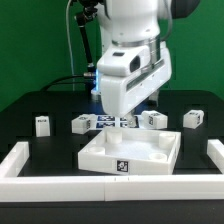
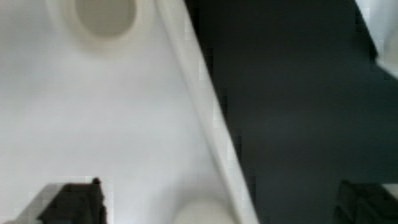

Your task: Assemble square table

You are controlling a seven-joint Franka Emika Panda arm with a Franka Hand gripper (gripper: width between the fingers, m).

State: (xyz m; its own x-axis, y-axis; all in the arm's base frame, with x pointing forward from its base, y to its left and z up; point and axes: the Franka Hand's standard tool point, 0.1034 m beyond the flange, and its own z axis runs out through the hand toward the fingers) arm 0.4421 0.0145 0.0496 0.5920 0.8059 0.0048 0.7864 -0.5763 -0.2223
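The jaws stand wide open and empty, hanging low over one edge of the square tabletop (image 1: 100,152), whose raised rim (image 2: 187,120) runs between the dark fingertips (image 2: 71,200). The tabletop lies flat on the black counter (image 1: 30,105), between white wall bars (image 1: 20,160). Beyond it, four short tagged legs (image 1: 82,123) lie in a row.
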